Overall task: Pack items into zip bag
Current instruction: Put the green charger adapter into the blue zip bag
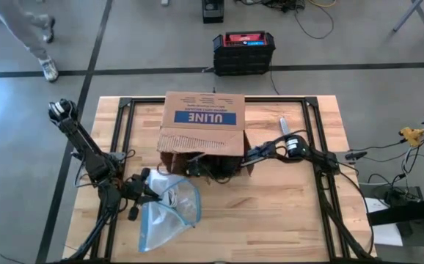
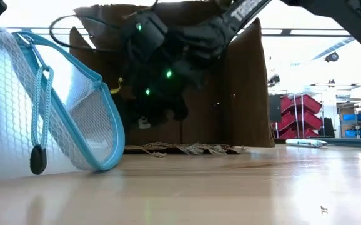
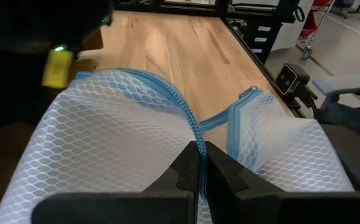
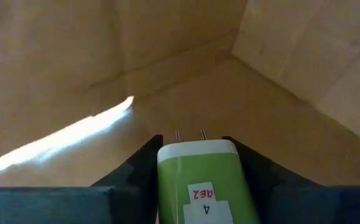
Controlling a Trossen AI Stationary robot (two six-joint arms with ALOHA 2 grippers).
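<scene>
The zip bag [image 1: 172, 209] is white mesh with a blue zip edge. It lies on the table's near left, its bottom on the wood and its mouth raised, and shows at the low view's left [image 2: 62, 119]. My left gripper [image 1: 151, 193] is shut on its rim [image 3: 200, 155]. My right gripper [image 1: 201, 167] reaches inside the brown ULINE box [image 1: 203, 121], which lies on its side. It is shut on an item, a green-and-white charger plug [image 4: 200, 168]. In the low view that gripper [image 2: 152, 94] is dark inside the box [image 2: 243, 87]. A pale pen-like thing also shows. My left gripper pinches the bag's blue zip edge [image 3: 194, 130] between its two fingers, coming from the table's left. The rim is raised off the table and the mouth gapes; the bag's body rests on the wood. My right gripper pinches the charger plug by its two sides [image 4: 167, 165], coming from the table's right. The two prongs [image 4: 190, 135] point ahead, away from the fingers, into the box.
The box's cardboard walls [image 4: 167, 56] close round my right gripper. A pale pen-like thing [image 2: 305, 142] lies on the table to the box's right. Black frame rails [image 1: 318, 147] run along the table. Bare wood [image 1: 271, 213] lies near right. A person's legs [image 1: 39, 37] show beyond the far left corner.
</scene>
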